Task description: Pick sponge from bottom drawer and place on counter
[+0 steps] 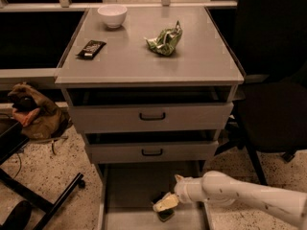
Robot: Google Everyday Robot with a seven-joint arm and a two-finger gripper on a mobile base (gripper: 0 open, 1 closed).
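hanging low in the drawer (128,195), entered from its right side, the gripper (165,204) gives no clear sign of being open or closed. the sponge (166,215) lies just under its tip, below the counter's (144,67) front edge, right of middle.

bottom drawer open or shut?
Open: the bottom drawer is pulled out with its floor exposed, the sponge lies inside, and the end effector is down at it.
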